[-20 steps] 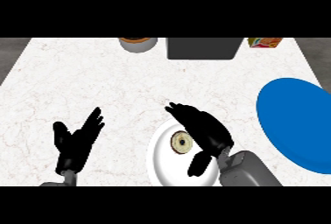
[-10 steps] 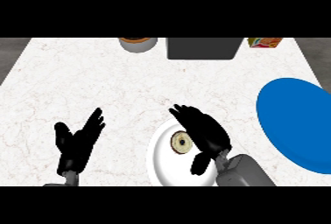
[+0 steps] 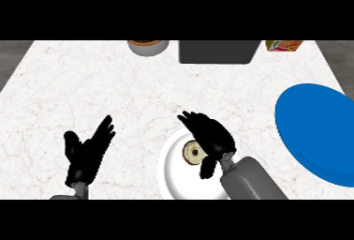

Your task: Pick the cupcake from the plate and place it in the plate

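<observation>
A cupcake (image 3: 193, 153) with a pale top sits on a white plate (image 3: 173, 176) near the counter's front edge. My right hand (image 3: 211, 136) hovers over the plate, fingers straight and spread, just right of the cupcake and partly covering it, the thumb reaching down beside it. A large blue plate (image 3: 317, 131) lies at the right edge of the counter, bare. My left hand (image 3: 87, 152) rests open at the lower left, fingers up, away from both plates.
At the counter's back edge stand a grey plant pot, a dark grey box (image 3: 220, 51) and a colourful packet (image 3: 283, 45). The white marble counter (image 3: 104, 89) stretches between them and the plates.
My right hand has shifted slightly to the left and up over the white plate. The left hand has shifted slightly to the right; the cupcake has not moved.
</observation>
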